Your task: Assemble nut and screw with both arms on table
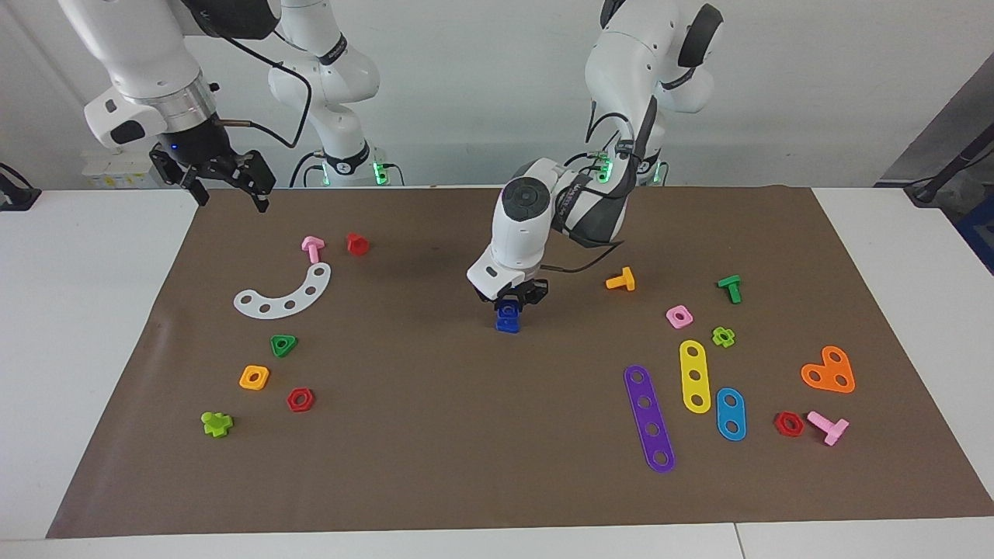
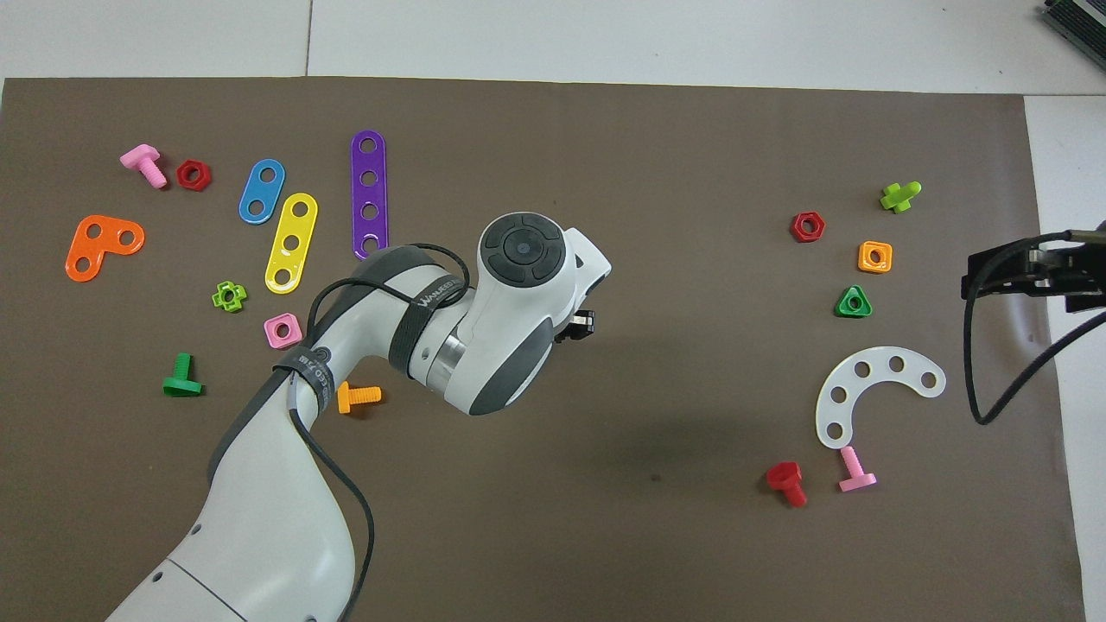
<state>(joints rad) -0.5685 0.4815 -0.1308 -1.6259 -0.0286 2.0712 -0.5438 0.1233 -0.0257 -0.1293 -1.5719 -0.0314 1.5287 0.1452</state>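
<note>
Left hand is down at the middle of the table, directly on a small stack of dark-blue plastic. The upper blue piece sits between its fingers; the lower piece, the nut, lies on the mat. The upper piece looks like the screw, though its head and shaft are mostly covered by the fingers. Left hand appears clenched on it. In the overhead view the arm's wrist hides both blue parts.

Right hand hangs with fingers spread, holding nothing, high over the table's right side, about midway between front and back. It waits, well apart from the blue parts.

Judgement: step in hand is seating the screw into the nut. Cannot tell whether the shaft has entered the hole.

Next move probably calls for the left hand to let go of the screw. An unheld nut may spin or slide on the mat.
</note>
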